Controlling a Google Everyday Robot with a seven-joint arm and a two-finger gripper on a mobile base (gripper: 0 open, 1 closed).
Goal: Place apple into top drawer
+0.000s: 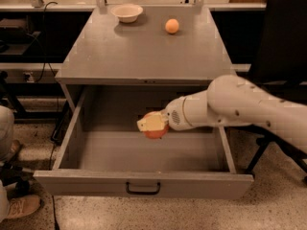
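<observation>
The top drawer (pixel 144 182) of the grey cabinet is pulled fully open, with a small black handle (pixel 143 189) on its front panel. My gripper (pixel 152 124) reaches in from the right on a white arm and is shut on the reddish apple (pixel 156 132). It holds the apple inside the drawer's opening, near the middle, a little above the drawer floor. The pale fingers (pixel 149 122) cover most of the apple's top.
On the cabinet top (pixel 144 51) stand a cream bowl (pixel 127 12) at the back left and a small orange fruit (pixel 172 26) at the back right. A dark chair (pixel 283 37) stands at the right. A person's leg and shoe (pixel 17 206) are at the lower left.
</observation>
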